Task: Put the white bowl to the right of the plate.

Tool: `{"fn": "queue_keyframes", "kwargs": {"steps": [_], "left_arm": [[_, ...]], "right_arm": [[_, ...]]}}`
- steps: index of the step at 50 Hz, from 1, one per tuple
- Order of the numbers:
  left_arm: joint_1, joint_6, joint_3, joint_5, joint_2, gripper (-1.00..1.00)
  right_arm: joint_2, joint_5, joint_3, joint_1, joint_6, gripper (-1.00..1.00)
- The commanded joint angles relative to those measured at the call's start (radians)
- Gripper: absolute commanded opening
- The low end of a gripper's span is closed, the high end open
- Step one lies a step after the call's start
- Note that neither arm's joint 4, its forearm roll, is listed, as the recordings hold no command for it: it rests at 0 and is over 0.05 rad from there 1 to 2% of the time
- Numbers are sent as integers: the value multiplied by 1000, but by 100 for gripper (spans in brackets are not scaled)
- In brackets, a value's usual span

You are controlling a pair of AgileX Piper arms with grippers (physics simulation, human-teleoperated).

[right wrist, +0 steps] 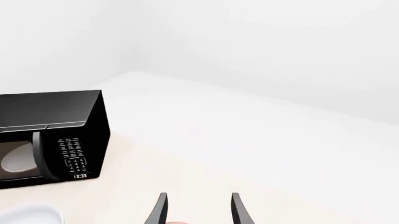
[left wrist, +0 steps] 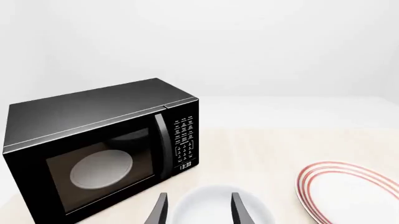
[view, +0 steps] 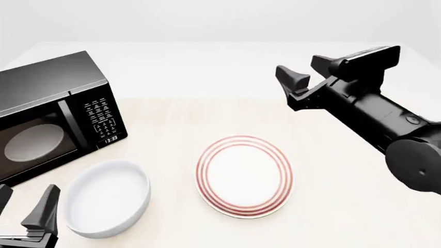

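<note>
The white bowl (view: 107, 197) sits left of the plate (view: 244, 175), apart. The left tool (left wrist: 198, 210), spread wide, seems to hover near the bowl. The right tool (right wrist: 198, 210), also wide, holds nothing.

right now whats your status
Left tool open, low beside glossy white round bowl. Right tool open, raised. Bowl left of red-ringed flat plate; black microwave behind, not blocking.

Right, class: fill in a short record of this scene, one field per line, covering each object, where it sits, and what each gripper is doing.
white bowl: on the table, left of the plate, upright, empty
plate: flat on the table, centre, nothing on it
microwave: far left, door shut, clock reads 13:33
left gripper: open, low, fingers either side of the bowl's near rim
right gripper: open, raised above the table, holding nothing
task state: bowl not yet moved to the plate's right
</note>
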Motion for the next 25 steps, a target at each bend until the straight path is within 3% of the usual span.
{"fn": "queue_keyframes", "kwargs": {"steps": [1,19,20,25], "left_arm": [[0,0,0,0,0,100],[0,0,0,0,0,100],[0,0,0,0,0,100],[0,0,0,0,0,100]], "right_arm": [[157,17,-142,90,-4,100],[329,71,-290,202,6,100],[370,104,-323,191,-16,100],[397,99,-343,214,14,100]]}}
